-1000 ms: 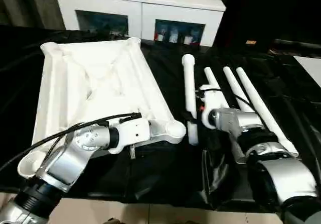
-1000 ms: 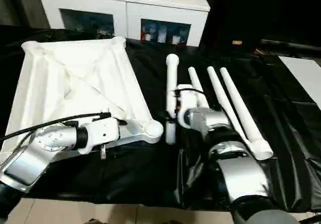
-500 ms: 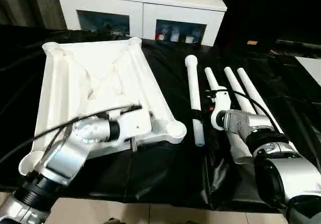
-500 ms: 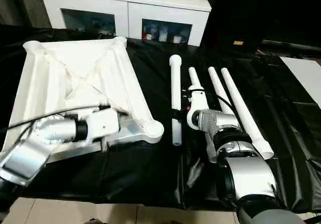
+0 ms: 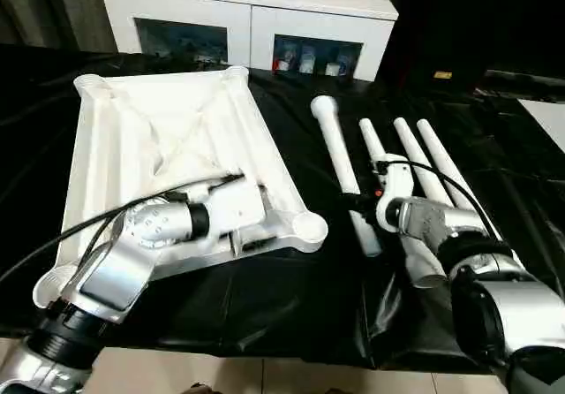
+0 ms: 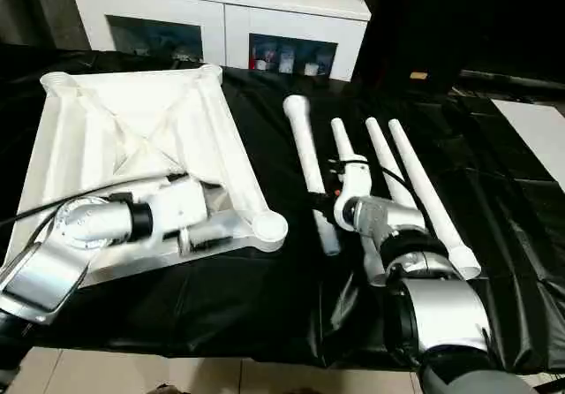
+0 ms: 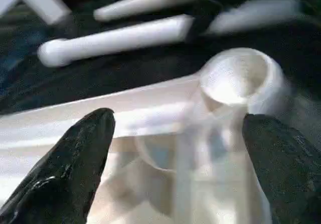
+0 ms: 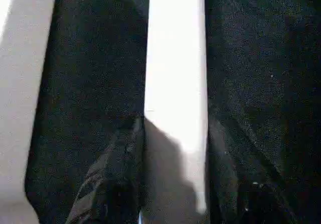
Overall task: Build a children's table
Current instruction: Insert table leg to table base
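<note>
The white tabletop [image 5: 159,138] lies underside up on the left of the black table, ribs showing. My left gripper [image 5: 252,231] is open over its near edge, just left of the near right corner socket [image 5: 309,228]; in the left wrist view the socket [image 7: 239,78] lies ahead between the spread fingers [image 7: 75,163]. Four white legs lie to the right. My right gripper [image 5: 360,204] is shut on the leftmost leg [image 5: 335,147], which lies slanted; its fingers [image 8: 118,184] clamp the leg [image 8: 175,58]. The other three legs [image 5: 415,151] lie side by side under my right forearm.
A white cabinet with glass doors [image 5: 247,14] stands behind the black-draped work table [image 5: 291,297]. The table's front edge runs close below both arms. A pale surface [image 5: 549,116] shows at the far right.
The leg in my right gripper has swung: its far end went left, its near end right. My left gripper has moved further onto the tabletop's near edge by the socket.
</note>
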`<state>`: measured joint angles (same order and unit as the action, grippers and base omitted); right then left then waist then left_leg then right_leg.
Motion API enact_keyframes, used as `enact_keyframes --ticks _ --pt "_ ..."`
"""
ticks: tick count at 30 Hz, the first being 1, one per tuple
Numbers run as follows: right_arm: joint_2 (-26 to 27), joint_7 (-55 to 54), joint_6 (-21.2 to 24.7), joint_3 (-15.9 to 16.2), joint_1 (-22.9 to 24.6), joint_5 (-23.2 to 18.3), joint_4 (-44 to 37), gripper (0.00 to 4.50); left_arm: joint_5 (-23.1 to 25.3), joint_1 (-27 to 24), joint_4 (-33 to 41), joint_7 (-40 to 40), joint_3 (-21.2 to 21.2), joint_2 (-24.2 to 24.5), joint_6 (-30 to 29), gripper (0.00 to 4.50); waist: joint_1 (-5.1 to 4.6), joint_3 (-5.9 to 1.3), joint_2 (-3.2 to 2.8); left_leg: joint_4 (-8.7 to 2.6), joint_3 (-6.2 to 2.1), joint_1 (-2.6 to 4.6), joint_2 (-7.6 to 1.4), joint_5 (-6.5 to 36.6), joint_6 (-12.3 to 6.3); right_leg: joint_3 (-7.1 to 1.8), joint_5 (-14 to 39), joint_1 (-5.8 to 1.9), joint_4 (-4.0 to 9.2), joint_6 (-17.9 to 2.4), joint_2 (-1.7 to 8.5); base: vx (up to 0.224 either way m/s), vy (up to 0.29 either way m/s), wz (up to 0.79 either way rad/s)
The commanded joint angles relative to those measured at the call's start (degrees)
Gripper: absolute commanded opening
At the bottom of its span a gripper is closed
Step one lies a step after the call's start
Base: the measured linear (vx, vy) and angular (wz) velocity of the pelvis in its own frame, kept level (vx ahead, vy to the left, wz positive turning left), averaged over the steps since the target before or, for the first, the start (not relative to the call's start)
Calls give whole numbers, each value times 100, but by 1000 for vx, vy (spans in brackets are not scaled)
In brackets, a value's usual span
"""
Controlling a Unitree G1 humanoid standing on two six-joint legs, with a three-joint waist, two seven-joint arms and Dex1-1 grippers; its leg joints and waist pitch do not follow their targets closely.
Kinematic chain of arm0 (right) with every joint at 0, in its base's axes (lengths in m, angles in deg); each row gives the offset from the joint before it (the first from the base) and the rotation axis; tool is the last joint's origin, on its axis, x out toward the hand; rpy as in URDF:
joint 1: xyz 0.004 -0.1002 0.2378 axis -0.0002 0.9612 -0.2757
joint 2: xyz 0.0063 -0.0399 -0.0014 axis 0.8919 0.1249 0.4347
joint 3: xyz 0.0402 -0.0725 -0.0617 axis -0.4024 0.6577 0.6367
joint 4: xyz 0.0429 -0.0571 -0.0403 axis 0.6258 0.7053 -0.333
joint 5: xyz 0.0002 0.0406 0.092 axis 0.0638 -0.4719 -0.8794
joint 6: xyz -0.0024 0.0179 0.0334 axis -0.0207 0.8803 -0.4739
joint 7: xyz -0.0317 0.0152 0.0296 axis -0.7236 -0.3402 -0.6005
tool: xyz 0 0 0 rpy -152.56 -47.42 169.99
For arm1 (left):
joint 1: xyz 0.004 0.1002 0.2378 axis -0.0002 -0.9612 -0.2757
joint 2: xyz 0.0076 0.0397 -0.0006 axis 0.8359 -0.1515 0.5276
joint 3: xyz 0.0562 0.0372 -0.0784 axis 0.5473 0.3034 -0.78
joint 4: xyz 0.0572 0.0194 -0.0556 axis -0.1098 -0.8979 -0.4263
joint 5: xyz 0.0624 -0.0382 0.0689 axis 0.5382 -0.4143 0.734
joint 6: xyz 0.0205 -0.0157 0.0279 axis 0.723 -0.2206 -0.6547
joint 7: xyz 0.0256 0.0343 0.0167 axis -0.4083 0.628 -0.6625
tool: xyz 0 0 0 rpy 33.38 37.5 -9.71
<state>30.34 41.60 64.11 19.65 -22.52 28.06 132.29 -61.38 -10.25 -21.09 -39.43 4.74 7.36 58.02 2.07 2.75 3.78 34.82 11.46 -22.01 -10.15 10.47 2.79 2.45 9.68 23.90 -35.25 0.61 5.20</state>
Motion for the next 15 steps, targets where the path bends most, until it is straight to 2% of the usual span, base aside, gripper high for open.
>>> enact_keyframes --ticks 1,2,4,5,6,7,8,9,10,11,12,13,14,15 --pt "-99 50 -29 -68 62 -68 -40 148 -190 154 11 -190 -189 -115 -173 450 -5 -387 -101 -433 -106 130 -278 1333 155 -182 857 -261 310 -1538 250 0 0 0" --pt "-110 364 -80 -128 91 -189 -254 145 -552 275 19 -440 -509 -480 -487 450 -4 -393 -118 -421 -94 142 -281 1338 148 -189 791 -264 309 -1565 252 0 0 0" --pt "-123 605 -71 -157 132 -268 -458 143 -838 394 -11 -706 -784 -824 -776 450 12 -400 -89 -413 -98 121 -276 1230 66 -183 657 -286 310 -1606 253 0 0 0" --pt "-132 812 -56 -167 197 -346 -708 143 -1153 549 -78 -1107 -1145 -1277 -1195 450 17 -394 -117 -414 -98 113 -274 1217 37 -183 618 -290 310 -1622 251 0 0 0" --pt "-134 909 -50 -172 234 -388 -843 142 -1319 634 -116 -1337 -1347 -1531 -1439 450 14 -400 -86 -395 -90 121 -283 1179 16 -192 469 -299 299 -1674 247 0 0 0" --pt "-132 935 -60 -169 245 -398 -879 142 -1360 649 -121 -1370 -1386 -1576 -1493 450 27 -396 -70 -402 -95 112 -281 1143 -29 -186 471 -313 317 -1680 254 0 0 0" --pt "-112 1192 -146 -155 354 -498 -1231 142 -1755 784 -156 -1672 -1758 -2002 -2007 450 38 -401 -74 -389 -89 102 -267 1091 -94 -185 465 -323 316 -1685 259 0 0 0" --pt "-80 1308 -182 -166 436 -589 -1526 142 -2058 871 -163 -1792 -1967 -2250 -2309 450 42 -393 -124 -388 -99 92 -266 1110 -147 -185 525 -327 325 -1684 267 0 0 0" --pt "-49 1359 -211 -179 498 -661 -1767 141 -2299 932 -167 -1844 -2100 -2415 -2505 450 49 -390 -89 -381 -82 86 -257 1076 -157 -190 499 -338 335 -1659 263 0 0 0" --pt "62 1524 -93 -228 690 -974 -2528 141 -2874 1101 -176 -1985 -2398 -2803 -2890 450 44 -394 -111 -386 -97 82 -257 1038 -252 -179 515 -339 351 -1665 255 0 0 0" --pt "137 1571 83 -231 815 -1160 -3006 141 -3059 1200 -239 -2058 -2490 -2953 -2948 450 76 -395 -162 -379 -101 105 -260 1032 -272 -182 490 -327 356 -1668 261 0 0 0" --pt "140 1572 90 -231 820 -1166 -3022 141 -3063 1203 -241 -2060 -2493 -2957 -2948 450 63 -392 -121 -380 -95 98 -252 1006 -320 -182 440 -331 368 -1649 236 0 0 0" --pt "239 1646 323 -171 997 -1375 -3646 141 -3207 1342 -383 -2154 -2597 -3103 -2964 450 77 -398 -183 -394 -121 98 -260 959 -394 -168 376 -336 361 -1666 232 0 0 0" --pt "274 1673 371 -122 1065 -1428 -3860 141 -3208 1391 -451 -2167 -2613 -3131 -2976 450 62 -402 -141 -384 -121 94 -260 962 -446 -162 424 -338 361 -1660 233 0 0 0"
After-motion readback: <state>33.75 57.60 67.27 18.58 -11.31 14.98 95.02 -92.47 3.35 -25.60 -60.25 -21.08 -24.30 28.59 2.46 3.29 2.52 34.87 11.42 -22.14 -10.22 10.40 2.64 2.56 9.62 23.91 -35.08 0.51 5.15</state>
